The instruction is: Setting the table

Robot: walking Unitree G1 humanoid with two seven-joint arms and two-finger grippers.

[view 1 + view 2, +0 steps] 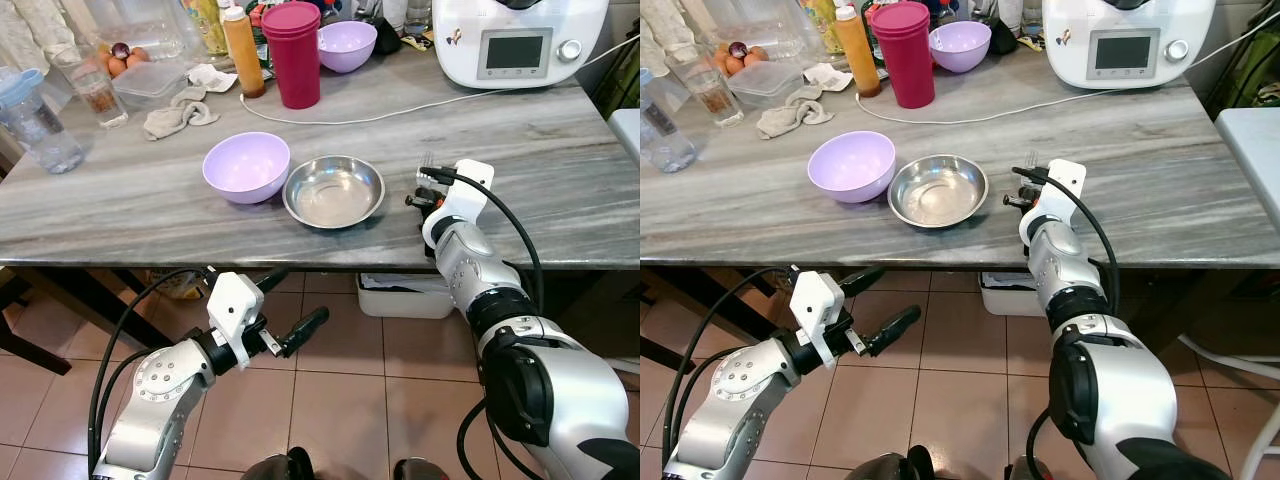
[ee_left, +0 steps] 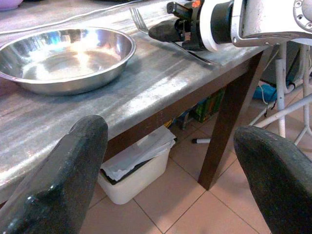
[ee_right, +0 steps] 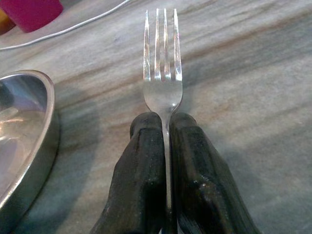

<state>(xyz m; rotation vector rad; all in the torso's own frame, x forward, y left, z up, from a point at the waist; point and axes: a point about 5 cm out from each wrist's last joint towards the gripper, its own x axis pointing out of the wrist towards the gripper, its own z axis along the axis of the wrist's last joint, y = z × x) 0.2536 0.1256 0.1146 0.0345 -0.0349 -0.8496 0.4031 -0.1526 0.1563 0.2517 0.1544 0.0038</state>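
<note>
A metal fork (image 3: 162, 63) lies low over the grey marble table (image 1: 560, 170), just to the right of a steel bowl (image 1: 334, 190). My right gripper (image 3: 165, 122) is shut on the fork's handle, with the tines pointing away from me. A lilac bowl (image 1: 246, 167) sits touching the steel bowl's left side. My left gripper (image 1: 290, 305) hangs open in front of the table's front edge, holding nothing. In the left wrist view the steel bowl (image 2: 63, 56) and the fork (image 2: 139, 19) show above its two fingers.
At the back stand a red tumbler (image 1: 292, 55), an orange bottle (image 1: 244, 50), a second lilac bowl (image 1: 347, 45) and a white kitchen machine (image 1: 520, 40) with its cable (image 1: 400, 105) across the table. A cloth (image 1: 180, 112) and water bottle (image 1: 35, 120) lie left. A white bin (image 1: 405, 295) sits underneath.
</note>
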